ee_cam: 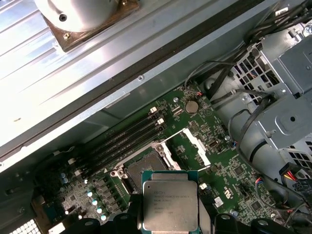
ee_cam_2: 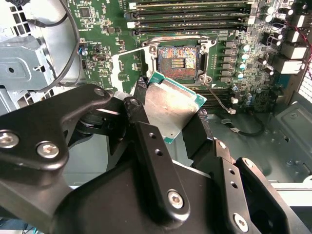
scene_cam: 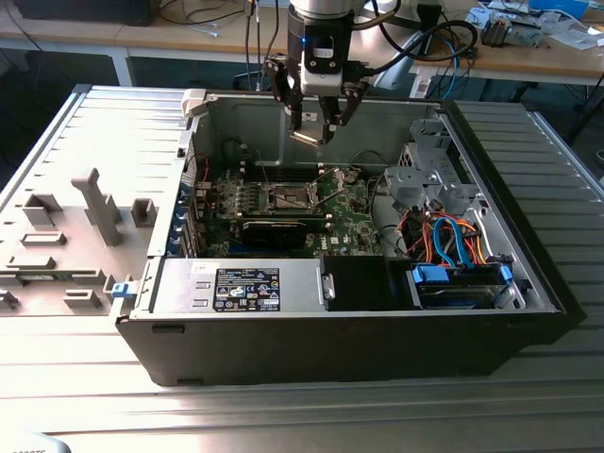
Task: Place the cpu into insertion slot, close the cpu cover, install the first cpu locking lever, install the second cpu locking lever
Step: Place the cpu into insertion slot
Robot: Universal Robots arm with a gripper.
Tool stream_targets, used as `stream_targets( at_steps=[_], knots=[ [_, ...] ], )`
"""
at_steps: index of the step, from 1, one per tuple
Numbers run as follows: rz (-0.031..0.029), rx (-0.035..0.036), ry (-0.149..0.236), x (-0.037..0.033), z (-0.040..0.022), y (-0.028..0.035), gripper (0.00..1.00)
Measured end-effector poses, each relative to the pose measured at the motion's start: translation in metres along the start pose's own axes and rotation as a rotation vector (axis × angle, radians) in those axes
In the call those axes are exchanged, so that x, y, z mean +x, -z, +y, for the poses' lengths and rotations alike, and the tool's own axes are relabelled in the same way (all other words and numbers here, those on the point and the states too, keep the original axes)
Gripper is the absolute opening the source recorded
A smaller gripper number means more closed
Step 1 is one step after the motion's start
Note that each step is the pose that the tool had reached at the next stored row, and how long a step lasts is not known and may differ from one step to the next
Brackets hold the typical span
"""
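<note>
cpu (ee_cam_2: 171,108) pinched by its edges between the tool's (scene_cam: 312,130) black fingers (ee_cam_2: 196,132), held in air inside the open case (scene_cam: 528,283), well clear of the board. Insertion slot (ee_cam_2: 178,62) sits below the tool, contacts exposed; cpu cover (ee_cam_2: 127,66) flipped open just beside it. Second wrist view gives the grip and the tilted metal top. First wrist view gives the cpu (ee_cam: 169,204) face-on, several lines of print on it. Exterior view adds a black-and-white label (scene_cam: 247,288) on the power supply, lower than the tool, and the ribbed counter (scene_cam: 85,396) under the case.
</note>
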State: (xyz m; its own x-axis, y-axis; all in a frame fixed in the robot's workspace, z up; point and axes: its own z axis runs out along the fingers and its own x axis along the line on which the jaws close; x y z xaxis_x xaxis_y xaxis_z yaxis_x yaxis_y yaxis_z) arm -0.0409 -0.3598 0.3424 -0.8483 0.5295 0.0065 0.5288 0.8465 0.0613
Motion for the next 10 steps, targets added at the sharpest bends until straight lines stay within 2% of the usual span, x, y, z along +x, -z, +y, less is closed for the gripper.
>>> stream_targets(
  at_steps=[10],
  knots=[
    [-0.0006,0.0001,-0.006,0.0000,0.0000,-0.0003,0.54]
  ],
)
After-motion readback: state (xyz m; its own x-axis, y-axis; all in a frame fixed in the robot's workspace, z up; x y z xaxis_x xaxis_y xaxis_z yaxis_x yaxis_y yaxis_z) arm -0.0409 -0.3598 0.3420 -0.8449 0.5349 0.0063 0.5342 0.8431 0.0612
